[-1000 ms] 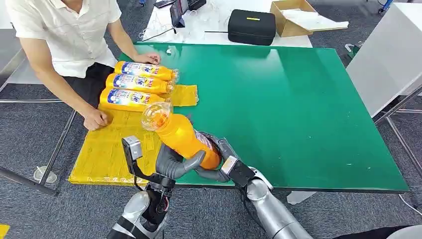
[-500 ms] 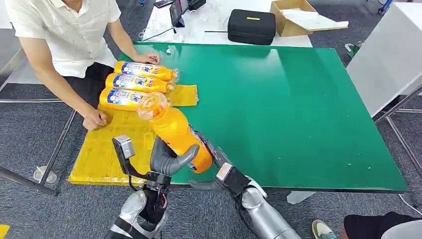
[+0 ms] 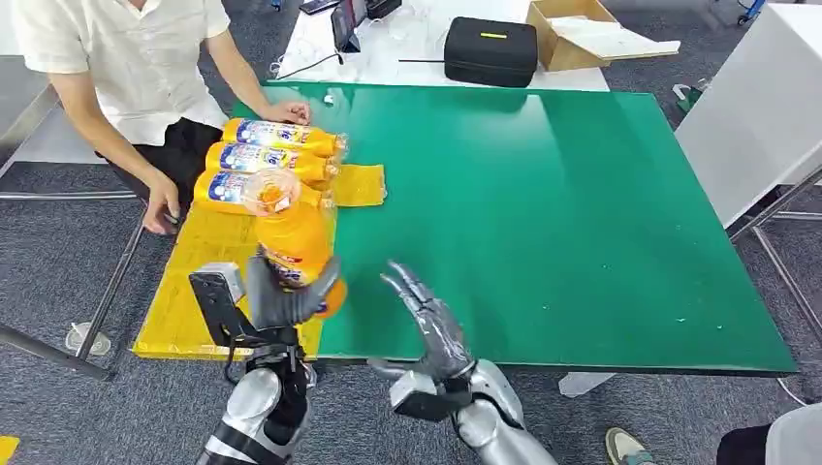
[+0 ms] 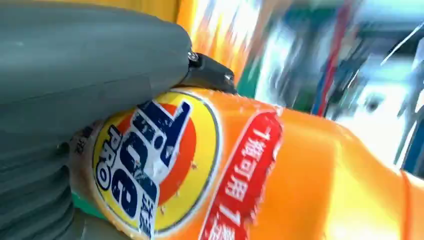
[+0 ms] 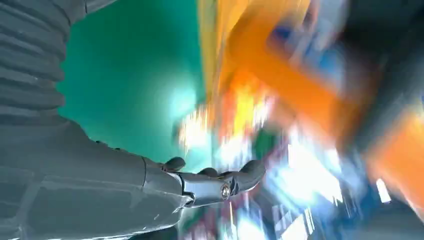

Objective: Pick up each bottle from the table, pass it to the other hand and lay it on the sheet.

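My left hand [image 3: 283,298] grips an orange bottle [image 3: 294,242] around its lower body and holds it upright above the yellow sheet [image 3: 199,291], clear cap end up. The left wrist view shows the bottle's label [image 4: 150,165] close against my thumb [image 4: 90,65]. My right hand [image 3: 429,325] hovers over the table's near edge just right of the bottle, fingers spread and holding nothing; its fingers [image 5: 210,185] appear in the blurred right wrist view. Three orange bottles [image 3: 267,160] lie side by side at the sheet's far end.
A person sits at the table's left, one hand [image 3: 289,112] near the far bottle, the other [image 3: 161,213] off the sheet's left edge. The green table [image 3: 562,213] stretches right. A black case [image 3: 490,50] and cardboard box [image 3: 567,34] lie behind it.
My right hand let go of the bottle and drew back to the right, fingers spread. My left hand carried the bottle left over the sheet. The person's near hand left the sheet.
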